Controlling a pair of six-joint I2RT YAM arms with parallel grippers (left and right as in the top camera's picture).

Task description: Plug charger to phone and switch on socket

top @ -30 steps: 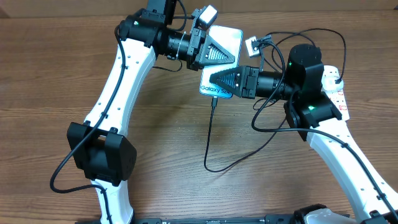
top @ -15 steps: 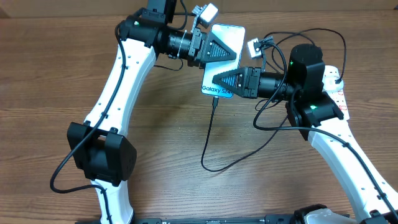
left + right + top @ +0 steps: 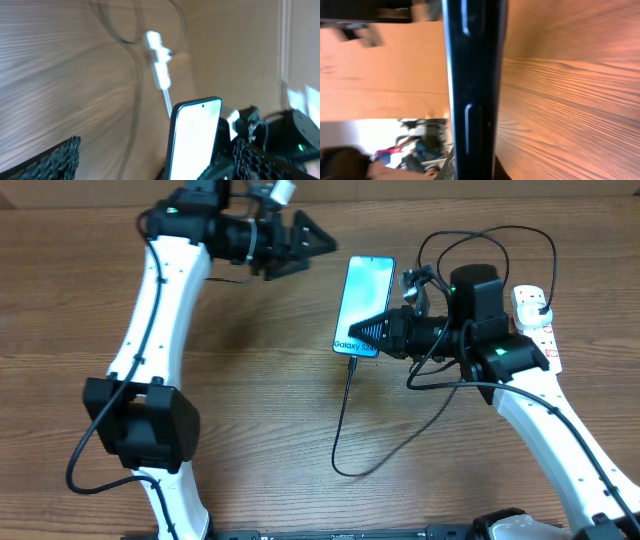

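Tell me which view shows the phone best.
Overhead: the phone shows nearly whole, lit screen up, one corner under the right fingers. Left wrist shows its screen sharp, bottom cut off; right wrist only its dark side edge.

Left end effector (image 3: 312, 250) released phone (image 3: 365, 295) and withdrew.

We read this as a robotics lab: a white-and-black left arm (image 3: 150, 330) and right arm (image 3: 560, 420) stand at the near edge of a wood-grain worktop (image 3: 260, 480), with a power strip (image 3: 540, 330) by its right edge.
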